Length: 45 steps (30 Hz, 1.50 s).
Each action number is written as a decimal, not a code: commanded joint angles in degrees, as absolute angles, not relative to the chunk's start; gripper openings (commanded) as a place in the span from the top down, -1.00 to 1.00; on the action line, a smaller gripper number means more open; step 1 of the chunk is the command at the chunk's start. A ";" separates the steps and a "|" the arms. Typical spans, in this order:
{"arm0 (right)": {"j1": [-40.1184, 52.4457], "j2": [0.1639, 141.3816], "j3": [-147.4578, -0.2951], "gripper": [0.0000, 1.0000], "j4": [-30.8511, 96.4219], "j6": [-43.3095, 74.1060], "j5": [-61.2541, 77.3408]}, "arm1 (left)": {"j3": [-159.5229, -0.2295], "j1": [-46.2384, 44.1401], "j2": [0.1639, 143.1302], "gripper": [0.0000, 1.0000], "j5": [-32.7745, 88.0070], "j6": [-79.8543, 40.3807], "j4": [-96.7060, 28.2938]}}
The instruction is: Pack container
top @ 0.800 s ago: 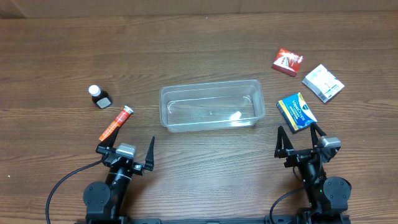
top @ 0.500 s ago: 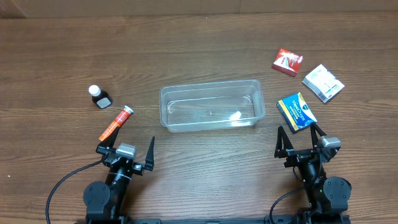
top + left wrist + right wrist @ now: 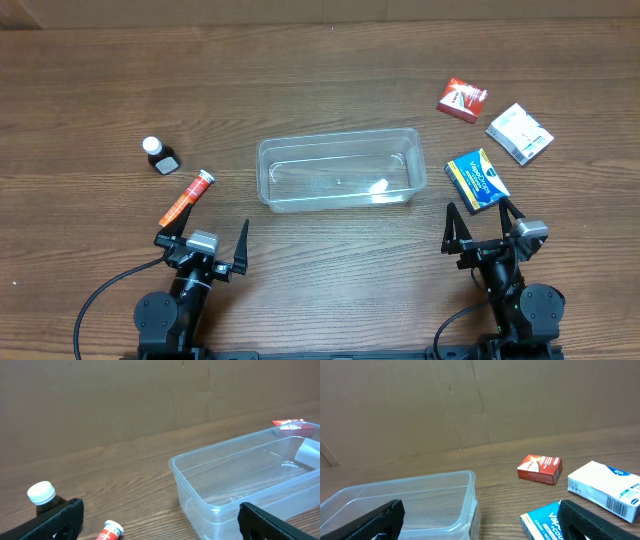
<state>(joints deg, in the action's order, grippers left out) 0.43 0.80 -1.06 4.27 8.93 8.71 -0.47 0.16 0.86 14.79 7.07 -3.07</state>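
Observation:
The clear plastic container sits mid-table and holds nothing but reflections; it also shows in the left wrist view and the right wrist view. Left of it lie an orange tube and a dark bottle with a white cap. Right of it lie a blue box, a red box and a white box. My left gripper and right gripper are open and empty near the front edge.
The brown wood table stretches behind the container. A cardboard wall stands at the far side. The arm bases and black cables sit at the front edge.

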 commanded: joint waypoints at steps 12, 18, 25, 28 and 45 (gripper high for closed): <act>0.69 0.16 -0.45 -1.00 1.98 8.54 8.54 | -0.27 0.78 0.27 -1.00 14.44 7.70 -2.94; 0.69 0.16 -0.47 -1.00 1.76 8.73 8.67 | -0.27 0.78 0.27 -1.00 14.46 7.70 -2.94; 0.60 0.58 -2.50 -1.00 2.11 7.90 8.60 | -0.27 0.78 0.27 -1.00 14.44 7.70 -2.94; 0.58 5.76 -8.58 -1.00 4.84 5.65 7.46 | -0.27 0.78 0.27 -1.00 14.46 7.70 -2.94; -2.02 77.14 -63.81 -1.00 44.88 -17.17 5.32 | -0.27 0.78 0.27 -1.00 14.46 7.70 -2.94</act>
